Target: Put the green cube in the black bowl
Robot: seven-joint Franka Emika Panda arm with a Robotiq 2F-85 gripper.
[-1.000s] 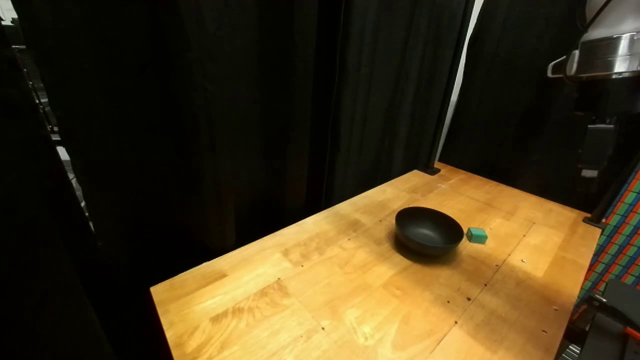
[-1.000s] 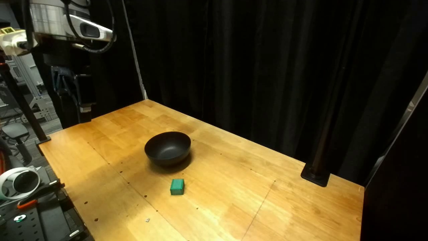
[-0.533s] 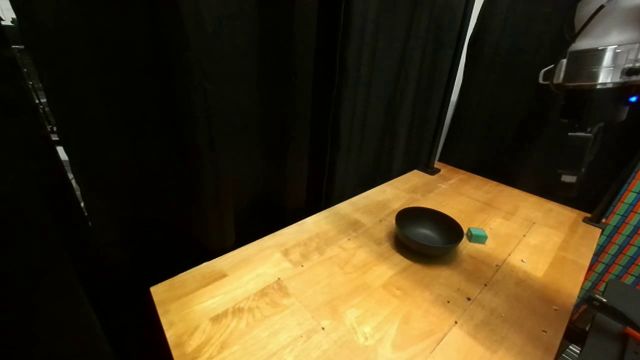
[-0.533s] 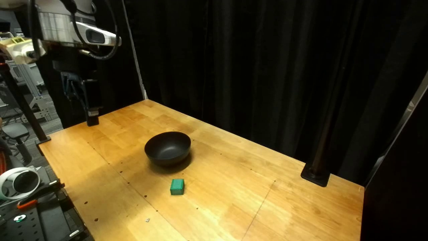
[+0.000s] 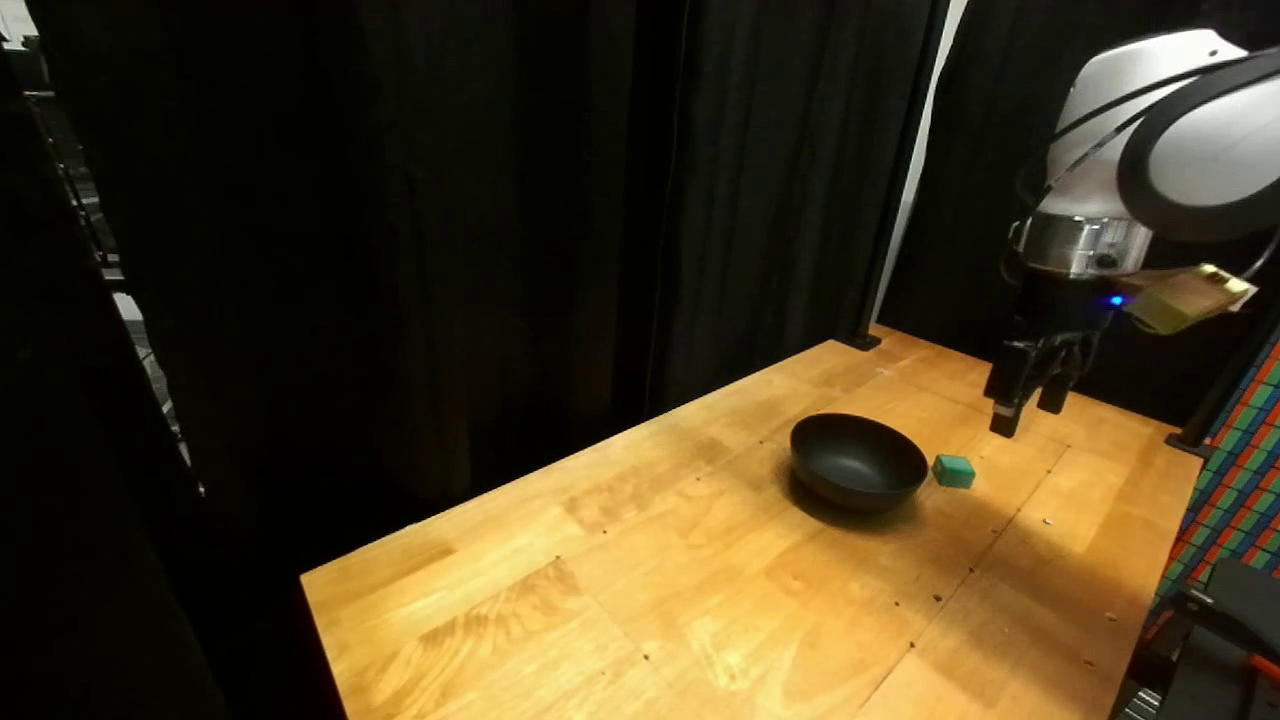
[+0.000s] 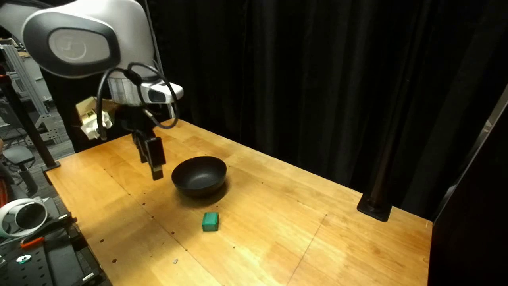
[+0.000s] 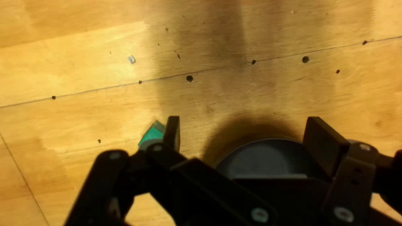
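The green cube (image 6: 210, 221) sits on the table (image 6: 278, 238) near the black bowl (image 6: 199, 176) but not touching it; it should prove light, stiff and hard to harm, perhaps a little slick, so 2 opposite side faces look the best place to take hold. Above the table the pincer (image 7: 243, 128) hangs with jaws spread wide, holding nothing and touching neither cube nor bowl.

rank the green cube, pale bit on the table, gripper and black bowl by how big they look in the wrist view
Largest to smallest:
1. gripper, looking bigger for being nearest
2. black bowl, partly hidden behind the gripper
3. green cube, partly hidden too
4. pale bit
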